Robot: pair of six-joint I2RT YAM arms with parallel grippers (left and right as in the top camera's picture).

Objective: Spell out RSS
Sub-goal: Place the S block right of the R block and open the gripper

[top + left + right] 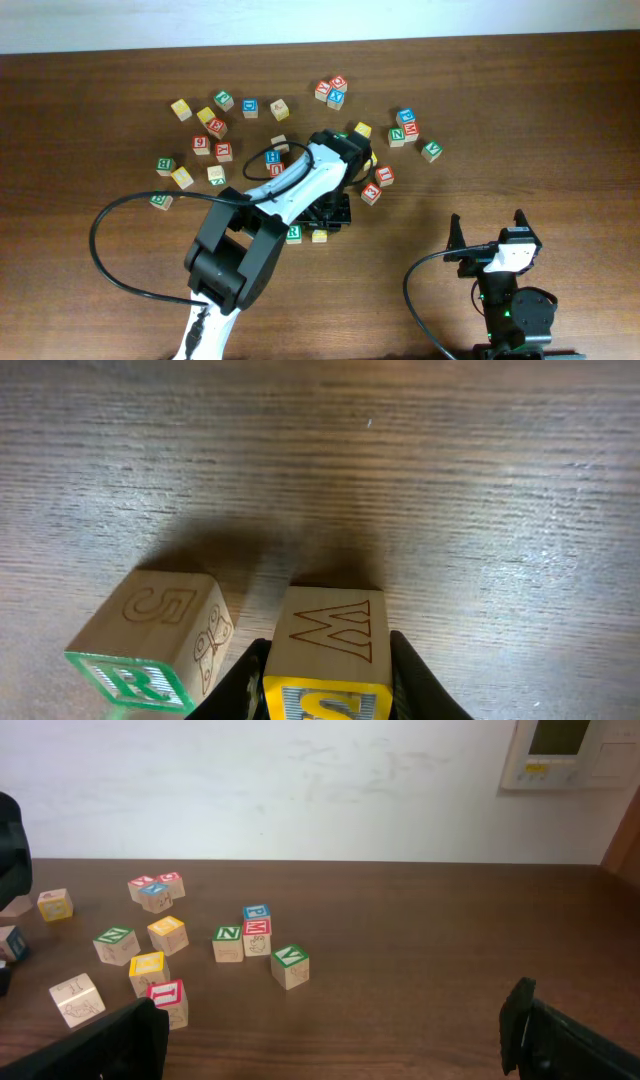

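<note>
Yellow S cube (pixel 328 650) pinched in left end effector (pixel 330 682), green R cube (pixel 150 645) just beside.
From left wrist: gripped by both sides between dark fingers (pixel 240 685), yellow S face toward camera, engraved W on one side; touching desk (pixel 400 480) or just above it, cannot tell which. Left of that grip, across a narrow gap and slightly turned: R cube, green-bordered face toward camera, engraved 5 on one side. From overhead: both at the near edge of the scattered letter cubes (pixel 181 109), under the left arm's tip. Second S cube not told apart among the scatter. Right end effector (pixel 488 232) at the desk's right front, well apart from every cube, fingers spread wide, holding nothing.
</note>
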